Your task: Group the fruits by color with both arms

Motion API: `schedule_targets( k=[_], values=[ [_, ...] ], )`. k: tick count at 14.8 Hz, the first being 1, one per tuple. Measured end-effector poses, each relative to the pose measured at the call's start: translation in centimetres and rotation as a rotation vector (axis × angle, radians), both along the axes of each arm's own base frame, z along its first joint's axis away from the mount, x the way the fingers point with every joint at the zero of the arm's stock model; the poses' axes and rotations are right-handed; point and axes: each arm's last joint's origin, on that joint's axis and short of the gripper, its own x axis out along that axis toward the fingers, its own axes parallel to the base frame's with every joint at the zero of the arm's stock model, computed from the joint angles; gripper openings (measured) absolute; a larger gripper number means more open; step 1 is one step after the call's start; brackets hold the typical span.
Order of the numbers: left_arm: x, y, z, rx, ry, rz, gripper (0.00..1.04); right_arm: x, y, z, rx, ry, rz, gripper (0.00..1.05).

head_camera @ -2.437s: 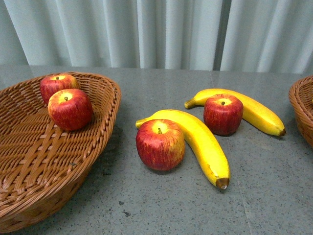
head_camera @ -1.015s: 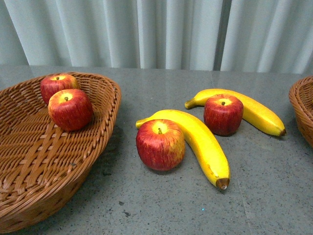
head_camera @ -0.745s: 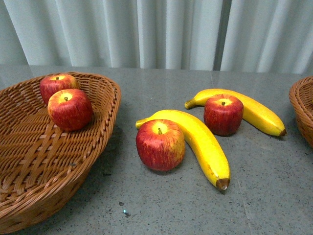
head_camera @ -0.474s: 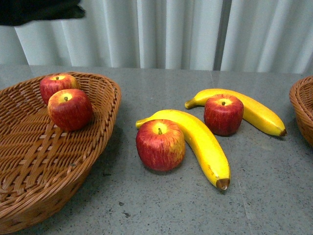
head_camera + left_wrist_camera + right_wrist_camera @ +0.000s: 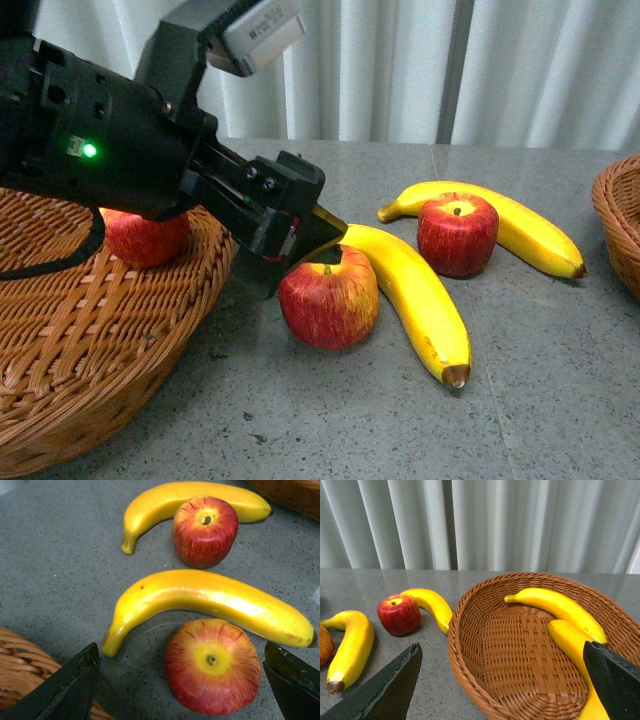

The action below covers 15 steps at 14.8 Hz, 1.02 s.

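Grey table (image 5: 350,420): our L gripper (image 5: 180,652) is spread wide above front apple (image 5: 212,666). R gripper (image 5: 501,649) spread too, facing basket (image 5: 457,655).

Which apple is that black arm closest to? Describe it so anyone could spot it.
Start at the wicker basket on the left; right of its rim, two apples sit on the grey table. It's the nearer apple, tucked in the nearer banana's curve, not the farther apple.

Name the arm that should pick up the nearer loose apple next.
Left. The left gripper hangs open directly over that apple, jaws either side. The right gripper is over the banana basket, far from it.
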Motion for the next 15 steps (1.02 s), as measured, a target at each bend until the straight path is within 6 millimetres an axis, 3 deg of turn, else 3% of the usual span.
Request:
schedule_targets(
  k=[6, 14, 15],
  values=[
    [1.2, -2.9, -1.6, 0.095, -0.017, -0.137, 0.98, 0.0, 0.0, 0.0, 0.0, 0.0, 0.0, 0.98],
    [1.8, -4.3, -4.2, 0.188, 0.034, -0.172, 0.98, 0.0, 0.0, 0.0, 0.0, 0.0, 0.0, 0.98],
    [1.8, -4.2, -4.4, 0.199, 0.035, -0.171, 0.94, 0.0, 0.0, 0.0, 0.0, 0.0, 0.0, 0.98]
  ],
)
